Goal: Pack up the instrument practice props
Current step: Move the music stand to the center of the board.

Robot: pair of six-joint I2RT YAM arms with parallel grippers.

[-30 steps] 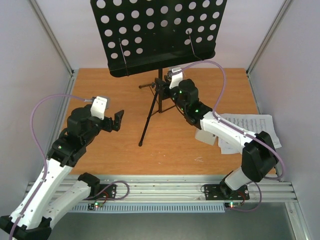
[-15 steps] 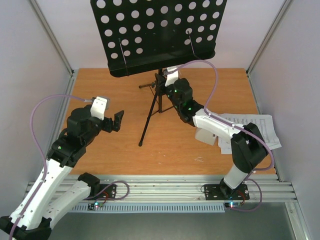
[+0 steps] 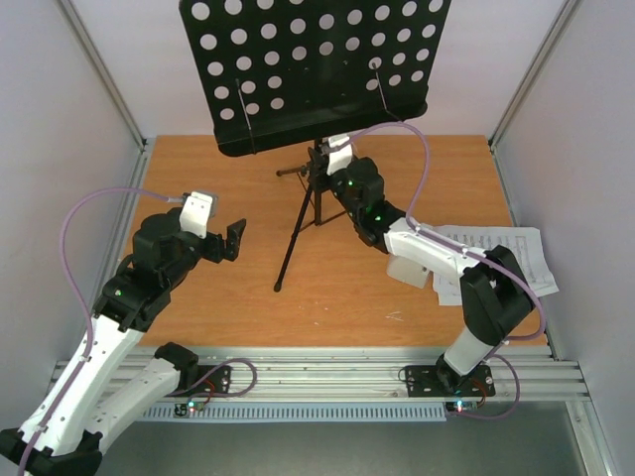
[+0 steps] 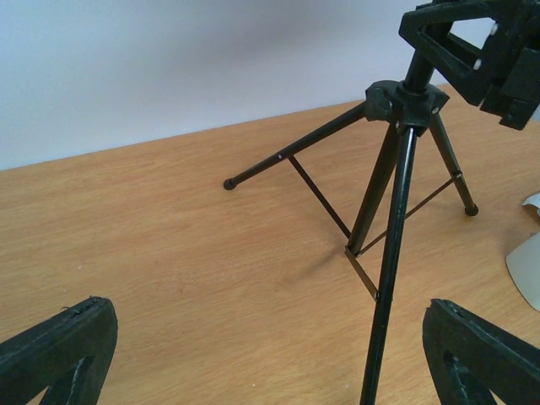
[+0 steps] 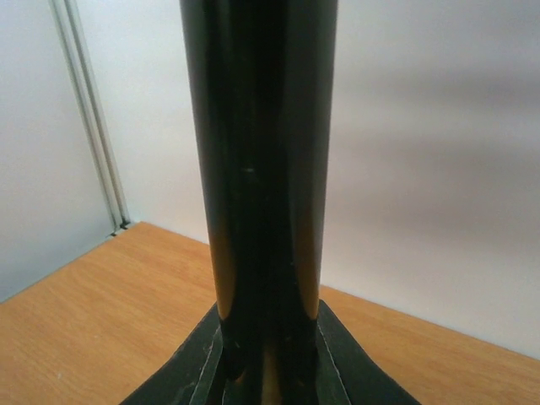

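Observation:
The black music stand stands upright on its tripod at the back middle of the table. My right gripper is at the stand's pole just above the tripod hub. In the right wrist view the pole fills the space between the fingers, which press on both its sides. My left gripper is open and empty, left of the tripod and pointing at it. The white metronome sits under my right forearm. The printed sheet lies flat at the right.
The wooden table is walled by pale panels on the left, back and right. An aluminium rail runs along the near edge. The tripod's front leg reaches toward the table's middle.
My right gripper has moved a little left and forward onto the stand's pole, and its elbow has moved forward. The left arm has not moved.

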